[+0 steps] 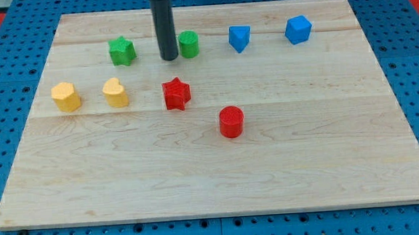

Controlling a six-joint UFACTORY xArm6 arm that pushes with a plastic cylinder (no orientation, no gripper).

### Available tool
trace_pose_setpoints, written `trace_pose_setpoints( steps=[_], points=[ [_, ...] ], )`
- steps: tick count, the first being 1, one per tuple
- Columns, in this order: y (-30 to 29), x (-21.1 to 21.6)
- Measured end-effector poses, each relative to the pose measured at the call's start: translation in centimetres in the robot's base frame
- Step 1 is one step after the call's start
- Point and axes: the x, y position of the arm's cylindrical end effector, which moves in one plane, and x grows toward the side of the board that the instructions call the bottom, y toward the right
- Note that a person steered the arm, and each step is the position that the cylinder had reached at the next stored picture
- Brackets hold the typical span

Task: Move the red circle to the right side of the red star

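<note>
The red circle [232,122] lies on the wooden board, below and to the right of the red star [176,94], with a gap between them. My tip [169,58] rests near the view's top, just left of the green circle [189,44] and above the red star. It is well away from the red circle and touches neither red block.
A green star [121,51] sits left of the rod. A blue block [239,38] and a blue cube [298,30] lie at the top right. A yellow hexagon [66,96] and a yellow heart [116,92] lie at the left. The board's edge [215,215] runs along the bottom.
</note>
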Motion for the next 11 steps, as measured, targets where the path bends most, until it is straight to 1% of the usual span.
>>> trace_pose_setpoints(
  steps=[1,2,3,4,5,6,7,8,9,11],
  points=[
    [1.8,2.3],
    [9.4,2.3],
    [14.9,5.5],
    [17.8,12.3],
    [17.8,19.8],
    [12.9,23.0],
    [9.3,19.6],
    [8.6,17.8],
    [9.1,16.4],
    [13.3,14.6]
  ],
)
